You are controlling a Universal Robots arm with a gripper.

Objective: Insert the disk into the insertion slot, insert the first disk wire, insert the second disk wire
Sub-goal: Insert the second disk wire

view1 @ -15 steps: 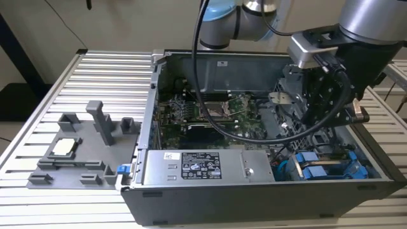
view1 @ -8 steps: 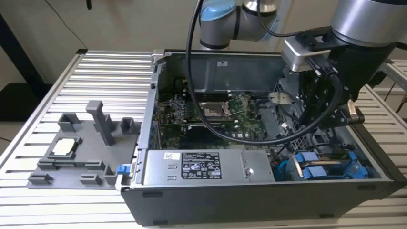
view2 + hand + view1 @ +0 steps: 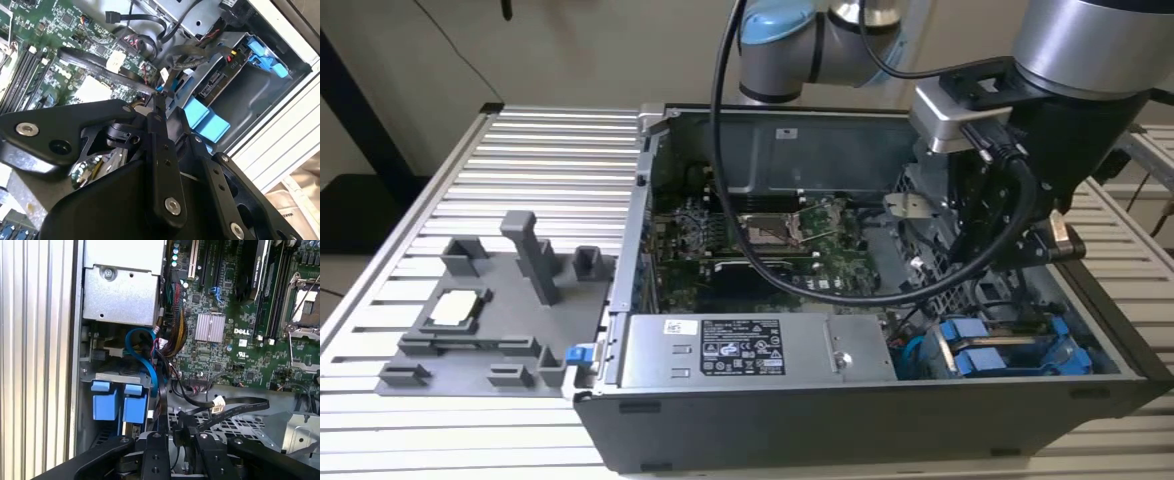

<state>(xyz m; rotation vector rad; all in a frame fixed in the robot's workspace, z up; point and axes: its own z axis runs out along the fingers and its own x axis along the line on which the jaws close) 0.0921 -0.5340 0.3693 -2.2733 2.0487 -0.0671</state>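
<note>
A ribbed aluminium work table [image 3: 520,150] carries an open grey desktop computer case [image 3: 854,420] and, toward the exterior view's left, a grey plastic fixture tray [image 3: 494,300] with upright pegs. In the exterior view, the silver and black robot arm [image 3: 1067,60] reaches down into the case at the exterior view's right, with thick black cables [image 3: 747,240] looping from it over the green motherboard [image 3: 774,260]. In the case's near corner sits the disk [image 3: 1001,350], seen as bright blue caddy plastic inside the grey metal drive cage, the insertion slot [image 3: 927,355]. Just beside it, toward the exterior view's left, lies a grey metal box with a white-and-black sticker [image 3: 747,350].

In the second wrist view, the black gripper [image 3: 159,102] hangs close over the cage, its fingers [image 3: 160,130] drawn nearly together on a thin black wire [image 3: 167,85]; whether they truly clamp it, I cannot tell. Past them the blue caddy tabs [image 3: 200,112] and a strip of the drive's dark edge show inside the bay.

In the first wrist view, two blue caddy handles [image 3: 120,400] sit side by side in the cage, a blue cable [image 3: 142,347] curving above them. The gripper's fingers [image 3: 157,450] stand just beside the handles, with a black flat cable with a white label around it lying across the perforated metal nearby.
</note>
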